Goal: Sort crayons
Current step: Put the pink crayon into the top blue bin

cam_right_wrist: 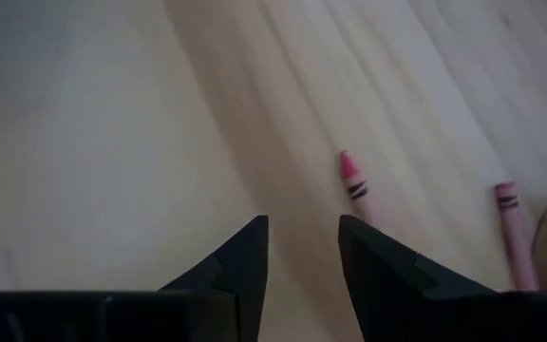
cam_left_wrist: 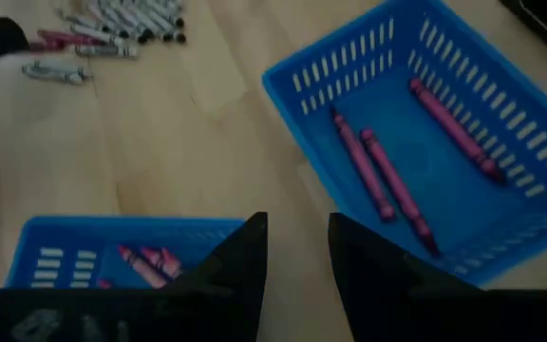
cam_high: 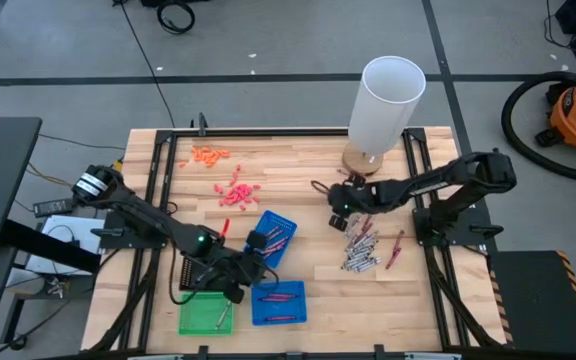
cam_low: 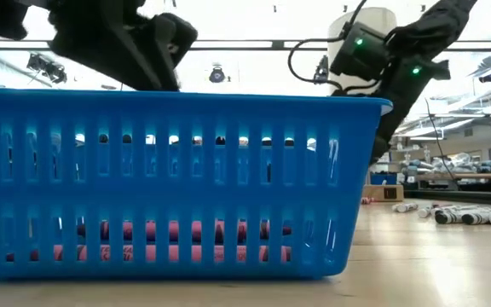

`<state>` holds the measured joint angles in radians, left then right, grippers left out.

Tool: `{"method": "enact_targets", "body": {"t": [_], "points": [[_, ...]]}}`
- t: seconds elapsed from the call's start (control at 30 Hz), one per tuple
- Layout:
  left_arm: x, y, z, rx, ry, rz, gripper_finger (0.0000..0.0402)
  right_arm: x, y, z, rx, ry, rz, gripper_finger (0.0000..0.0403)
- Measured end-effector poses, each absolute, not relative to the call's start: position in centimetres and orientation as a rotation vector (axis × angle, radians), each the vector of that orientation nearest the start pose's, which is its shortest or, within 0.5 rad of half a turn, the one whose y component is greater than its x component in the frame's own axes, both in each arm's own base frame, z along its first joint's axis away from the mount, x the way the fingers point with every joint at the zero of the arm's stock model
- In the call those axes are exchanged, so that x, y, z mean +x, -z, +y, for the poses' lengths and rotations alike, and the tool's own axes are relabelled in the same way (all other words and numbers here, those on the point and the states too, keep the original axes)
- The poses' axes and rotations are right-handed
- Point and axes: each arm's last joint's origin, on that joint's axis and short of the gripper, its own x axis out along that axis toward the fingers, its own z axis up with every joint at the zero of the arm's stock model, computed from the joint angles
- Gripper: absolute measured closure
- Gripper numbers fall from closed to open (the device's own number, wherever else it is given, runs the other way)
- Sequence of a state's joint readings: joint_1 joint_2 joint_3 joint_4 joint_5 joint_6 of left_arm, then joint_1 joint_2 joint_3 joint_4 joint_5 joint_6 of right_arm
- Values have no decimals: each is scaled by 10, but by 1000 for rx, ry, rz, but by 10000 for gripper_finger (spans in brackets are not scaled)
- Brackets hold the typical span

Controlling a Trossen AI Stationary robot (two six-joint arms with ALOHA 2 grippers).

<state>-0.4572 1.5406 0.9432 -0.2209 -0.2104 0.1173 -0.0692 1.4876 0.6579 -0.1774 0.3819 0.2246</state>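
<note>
Left gripper (cam_left_wrist: 297, 249) is hovering over bare wood between the two blue trays, its dark fingers (cam_left_wrist: 245, 256) parted by a narrow gap with nothing between them. The upper blue tray (cam_high: 284, 222) is sitting tilted just ahead of it, holding several maroon crayons (cam_left_wrist: 378, 176) that are lying loose on its slotted floor; the lower blue tray (cam_high: 298, 290) is lying just beside the green tray (cam_high: 190, 318) near the table's front edge, and it too is carrying a few reddish sticks. Over on the other side, the right gripper (cam_right_wrist: 302, 252) is hanging above the boards near the base of the tall white cylinder (cam_high: 388, 98), its fingers standing a little apart and empty — a pink crayon (cam_right_wrist: 353, 179) is lying just ahead of the tips, with a second one off to the side. The main heap of unsorted crayons (cam_high: 360, 250), grey-silver with a red one or two at its edge, is resting on the wooden table (cam_high: 308, 165) between that gripper and the front edge, well apart from the trays. Toward the back, salmon-pink bits (cam_high: 236, 192) and orange bits (cam_high: 209, 154) are scattered in two small clusters. From table height, the lower blue tray's wall is blocking much of the view — reddish sticks are showing through its slots.
</note>
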Motion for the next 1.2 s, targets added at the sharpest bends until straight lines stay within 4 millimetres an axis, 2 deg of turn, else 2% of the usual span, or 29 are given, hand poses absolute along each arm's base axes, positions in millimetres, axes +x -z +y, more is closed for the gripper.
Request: {"method": "enact_targets", "body": {"t": [0.23,0.5,0.7,0.93,1.2], "points": [[266,-210,-121,344,255,730,276,254,-148,-62,57,493,955,264],[242,-210,-107,307,197,707,276,248,-147,-85,108,418,967,264],[224,-206,-98,255,165,678,276,240,-139,-89,111,414,983,264],[208,-200,-91,198,145,671,276,227,-121,-84,142,412,973,265],[205,-203,-89,162,137,648,276,222,-116,-82,174,417,973,295]]}}
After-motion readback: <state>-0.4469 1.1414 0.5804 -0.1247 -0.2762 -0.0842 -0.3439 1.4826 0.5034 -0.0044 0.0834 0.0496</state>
